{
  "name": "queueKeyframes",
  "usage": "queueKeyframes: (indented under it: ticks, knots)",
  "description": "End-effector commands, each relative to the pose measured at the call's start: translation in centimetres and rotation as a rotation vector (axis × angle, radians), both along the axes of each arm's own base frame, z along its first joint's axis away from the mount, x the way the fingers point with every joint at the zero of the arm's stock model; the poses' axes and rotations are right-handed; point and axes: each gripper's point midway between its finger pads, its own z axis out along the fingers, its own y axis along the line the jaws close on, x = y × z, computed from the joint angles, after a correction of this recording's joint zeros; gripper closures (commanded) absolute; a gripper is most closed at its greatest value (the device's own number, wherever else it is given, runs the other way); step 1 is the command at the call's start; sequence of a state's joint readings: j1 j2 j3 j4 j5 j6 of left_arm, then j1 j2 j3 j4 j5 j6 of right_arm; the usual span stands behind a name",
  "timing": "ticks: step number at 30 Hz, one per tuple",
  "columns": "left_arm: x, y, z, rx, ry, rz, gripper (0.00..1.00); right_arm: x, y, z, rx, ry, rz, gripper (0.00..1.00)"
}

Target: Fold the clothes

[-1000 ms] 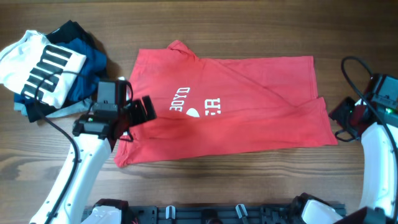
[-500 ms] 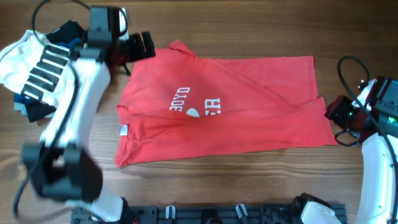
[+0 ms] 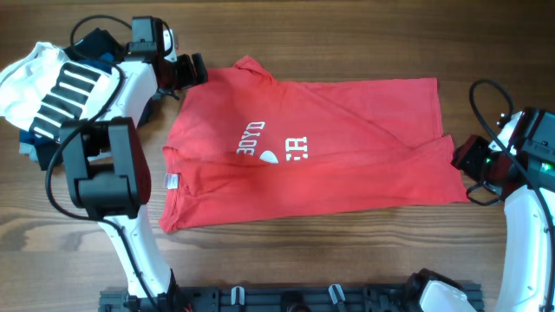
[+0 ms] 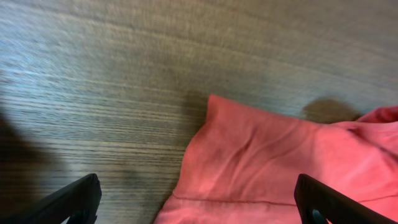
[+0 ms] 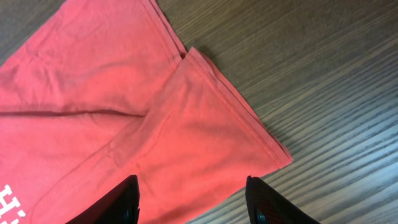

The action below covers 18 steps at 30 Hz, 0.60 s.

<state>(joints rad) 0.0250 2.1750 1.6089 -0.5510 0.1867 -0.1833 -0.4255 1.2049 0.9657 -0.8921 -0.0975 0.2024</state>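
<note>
On the red T-shirt (image 3: 347, 147) you see white lettering (image 3: 249, 139) in two short groups beside a small white logo (image 3: 270, 157). It lies sideways to the overhead camera, so you cannot read it reliably. The white neck tag (image 3: 170, 181) is too small to read.

My left arm (image 3: 130, 238) reaches far forward and doubles back at the top, so the left gripper (image 3: 192, 69) points right with its fingers spread wide. My right arm (image 3: 520, 217) stands short at the right side. The right gripper (image 3: 469, 166) points left and sits well above the table, fingers parted too.
</note>
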Motion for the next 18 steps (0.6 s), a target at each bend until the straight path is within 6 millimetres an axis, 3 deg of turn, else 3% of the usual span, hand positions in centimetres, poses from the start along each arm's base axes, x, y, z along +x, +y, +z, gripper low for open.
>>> queueKeyframes:
  ticks: [1,5,9,11,12,14,18]
  knots:
    - [0.1,-1.0,-1.5,-0.015,0.025,-0.042,0.04,0.3,0.1,0.9,-0.005,-0.027,0.021,0.45]
    - [-0.8,-2.2,-3.1,-0.016,0.075,-0.064,0.11,0.3,0.1,0.9,-0.004,-0.028,0.021,0.45]
    - [-1.6,-3.6,-3.5,-0.018,0.109,-0.093,0.40,0.4,0.1,0.9,-0.005,-0.029,0.020,0.46]
    - [-2.2,-4.0,-3.7,-0.018,0.132,-0.102,0.60,0.4,0.1,0.9,-0.006,-0.031,0.021,0.46]
    - [-2.5,-4.2,-3.8,-0.018,0.146,-0.105,0.77,0.4,0.1,0.9,-0.006,-0.032,0.021,0.47]
    - [-3.0,-4.2,-4.0,-0.019,0.168,-0.100,0.89,0.4,0.1,1.0,-0.006,-0.033,0.022,0.47]
    - [-3.6,-3.8,-4.0,-0.022,0.194,-0.088,0.96,1.1,0.3,1.2,0.004,-0.060,0.034,0.50]
